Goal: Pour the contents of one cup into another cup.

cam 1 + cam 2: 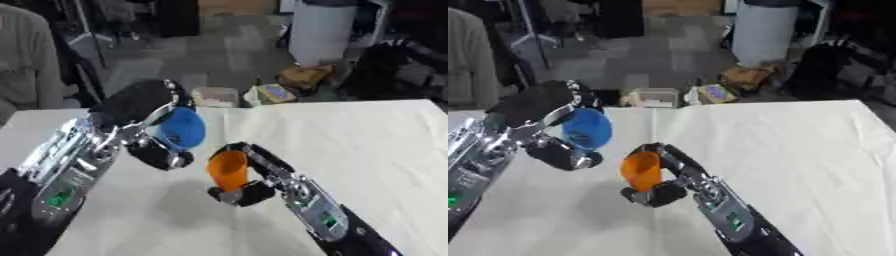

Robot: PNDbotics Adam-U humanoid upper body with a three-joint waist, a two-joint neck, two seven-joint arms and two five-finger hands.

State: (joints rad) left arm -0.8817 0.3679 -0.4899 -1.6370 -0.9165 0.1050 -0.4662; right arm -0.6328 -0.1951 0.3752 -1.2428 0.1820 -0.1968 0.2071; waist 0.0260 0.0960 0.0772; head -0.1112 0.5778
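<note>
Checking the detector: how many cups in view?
2. A blue cup, tilted, in the left robot hand; an orange cup in the right robot hand, just below it. No others visible.

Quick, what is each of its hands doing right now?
Left hand: shut on the blue cup, held up and tilted toward the other cup.
Right hand: shut on the orange cup, held upright.

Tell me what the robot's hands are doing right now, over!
Left hand curled round blue cup, raised and tipped. Right hand curled round orange cup, upright below it. Cups close, not touching. Nothing between them.
</note>
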